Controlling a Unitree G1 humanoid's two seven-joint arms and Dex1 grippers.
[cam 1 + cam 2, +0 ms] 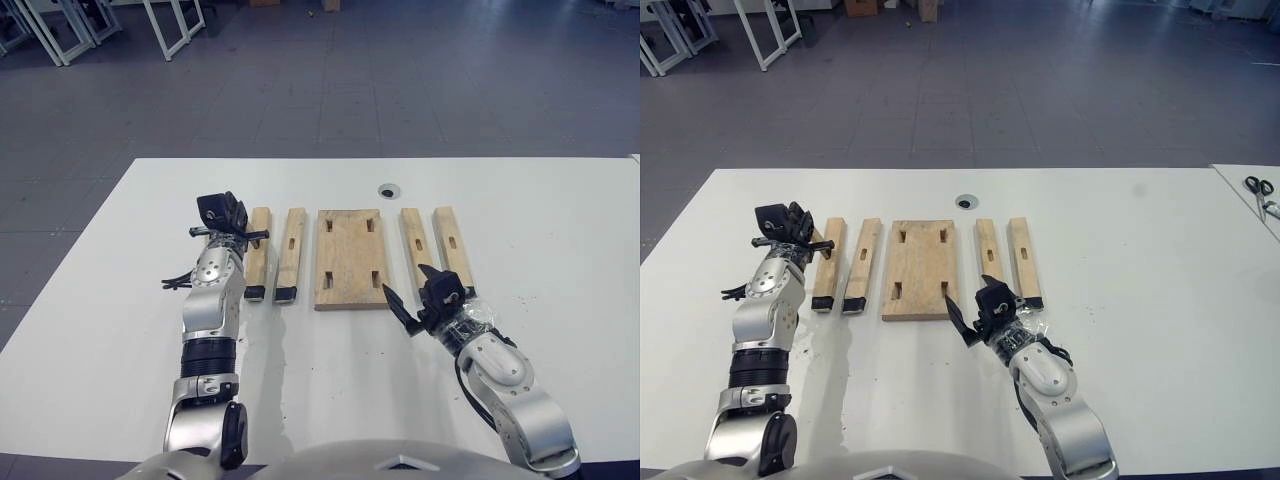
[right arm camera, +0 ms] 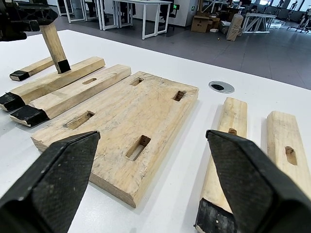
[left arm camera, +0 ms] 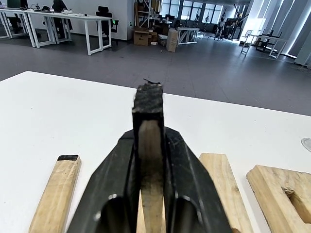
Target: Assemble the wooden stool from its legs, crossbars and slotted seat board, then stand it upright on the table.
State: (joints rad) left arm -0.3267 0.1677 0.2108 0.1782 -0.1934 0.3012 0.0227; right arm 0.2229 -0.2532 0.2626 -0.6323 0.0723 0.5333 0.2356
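The seat board (image 1: 349,258) lies flat at the middle of the tabletop (image 1: 560,300). Two legs (image 1: 291,250) lie left of the board and two more legs (image 1: 452,245) lie right of it. The left pincer (image 1: 232,215), outboard of the left-hand legs, is clamped on a black-tipped crossbar (image 3: 147,107), which it holds tilted. The right pincer (image 1: 410,295), at the board's near right corner, is spread wide and grips nothing.

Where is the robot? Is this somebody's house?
Not a house, probably a big workshop or lab: a wide grey floor, rows of white workbenches, cardboard boxes, and the robot's white table.
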